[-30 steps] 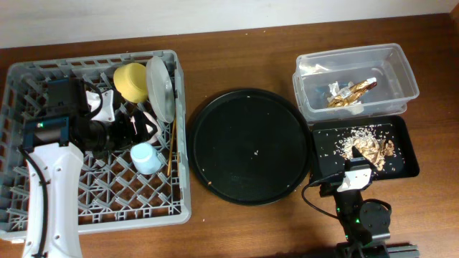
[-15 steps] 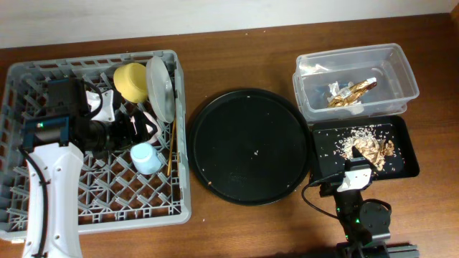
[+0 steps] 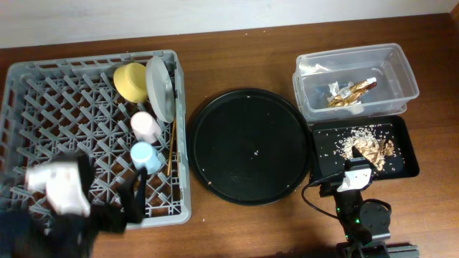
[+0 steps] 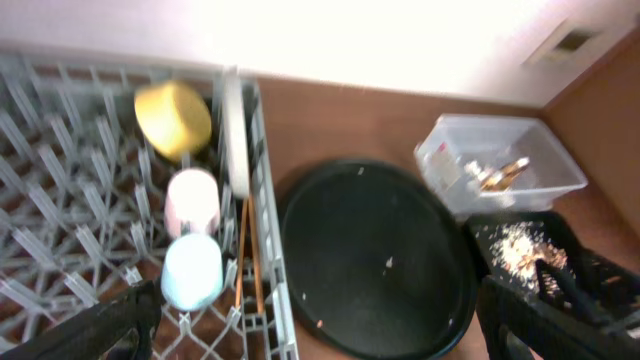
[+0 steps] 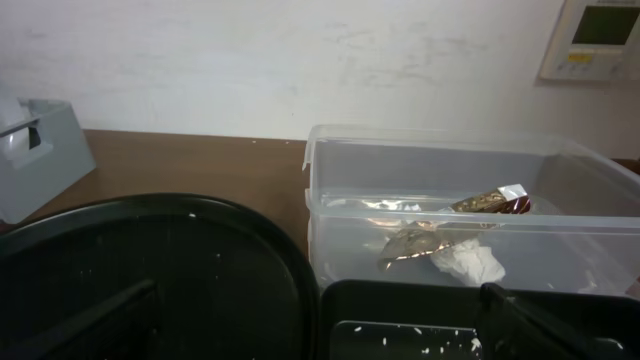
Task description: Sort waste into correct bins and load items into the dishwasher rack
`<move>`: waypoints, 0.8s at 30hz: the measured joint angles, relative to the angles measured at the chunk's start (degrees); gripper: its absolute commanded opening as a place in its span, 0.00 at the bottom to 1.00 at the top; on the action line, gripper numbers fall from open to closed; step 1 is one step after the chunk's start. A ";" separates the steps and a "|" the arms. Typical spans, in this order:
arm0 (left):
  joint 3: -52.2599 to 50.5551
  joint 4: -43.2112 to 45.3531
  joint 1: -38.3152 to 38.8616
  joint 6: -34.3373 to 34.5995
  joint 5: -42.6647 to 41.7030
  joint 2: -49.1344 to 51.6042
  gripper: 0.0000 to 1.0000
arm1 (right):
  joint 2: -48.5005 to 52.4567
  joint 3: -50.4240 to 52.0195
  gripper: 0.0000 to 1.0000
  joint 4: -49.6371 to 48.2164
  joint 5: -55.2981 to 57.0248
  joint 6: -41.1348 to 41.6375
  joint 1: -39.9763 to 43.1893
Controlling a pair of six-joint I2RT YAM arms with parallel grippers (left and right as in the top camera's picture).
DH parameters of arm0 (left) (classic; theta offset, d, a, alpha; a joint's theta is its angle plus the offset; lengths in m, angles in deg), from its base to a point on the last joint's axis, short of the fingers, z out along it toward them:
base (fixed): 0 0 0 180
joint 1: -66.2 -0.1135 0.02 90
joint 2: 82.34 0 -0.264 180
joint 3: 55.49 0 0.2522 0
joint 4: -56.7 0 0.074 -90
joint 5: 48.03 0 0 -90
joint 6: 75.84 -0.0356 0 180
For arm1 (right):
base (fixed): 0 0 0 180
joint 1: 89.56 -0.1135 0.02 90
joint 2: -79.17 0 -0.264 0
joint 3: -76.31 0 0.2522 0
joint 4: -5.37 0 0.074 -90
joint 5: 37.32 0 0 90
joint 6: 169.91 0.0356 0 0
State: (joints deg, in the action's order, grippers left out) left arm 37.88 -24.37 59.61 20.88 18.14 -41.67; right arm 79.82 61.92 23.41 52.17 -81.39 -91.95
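The grey dishwasher rack (image 3: 86, 57) at the left holds a yellow bowl (image 3: 130, 81), an upright grey plate (image 3: 161, 87), a pink cup (image 3: 145, 126), a light blue cup (image 3: 146, 157) and chopsticks (image 3: 171, 147). My left gripper (image 3: 128, 208) is blurred, open and empty over the rack's front edge; its wrist view (image 4: 320, 335) shows both cups apart from it. The clear tub (image 3: 405, 68) holds the gold wrapper (image 3: 351, 93) and the white napkin (image 5: 465, 262). The black tray (image 3: 323, 165) holds food scraps (image 3: 366, 147). My right gripper (image 5: 320, 330) is open and empty, raised over the black tray's front edge.
A large round black tray (image 3: 244, 143) with a few crumbs lies between the rack and the bins. The right arm's base (image 3: 362, 215) sits at the table's front edge. A pale wall runs behind the table.
My left arm has pulled back from the middle of the rack to its front edge. The pink cup it covered now lies uncovered in the rack. The right arm has not moved.
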 measured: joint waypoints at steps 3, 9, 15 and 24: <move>-0.11 -5.18 0.00 0.02 0.02 -9.62 0.99 | 0.00 0.00 0.99 0.00 0.00 0.00 0.00; -18.27 -7.87 0.04 0.02 -0.15 -25.68 0.99 | -0.02 0.00 0.99 0.02 0.00 -0.02 0.02; -43.15 21.31 1.29 0.24 -0.31 -36.41 0.99 | -0.02 0.00 0.99 0.00 0.00 0.00 0.00; -74.66 88.63 8.26 0.24 12.22 -38.49 0.99 | -0.07 0.00 0.99 0.02 0.00 -0.07 0.00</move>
State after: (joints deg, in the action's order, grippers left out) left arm -36.78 64.26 67.87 21.12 30.36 -80.16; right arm 79.75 61.92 23.43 52.17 -81.45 -91.95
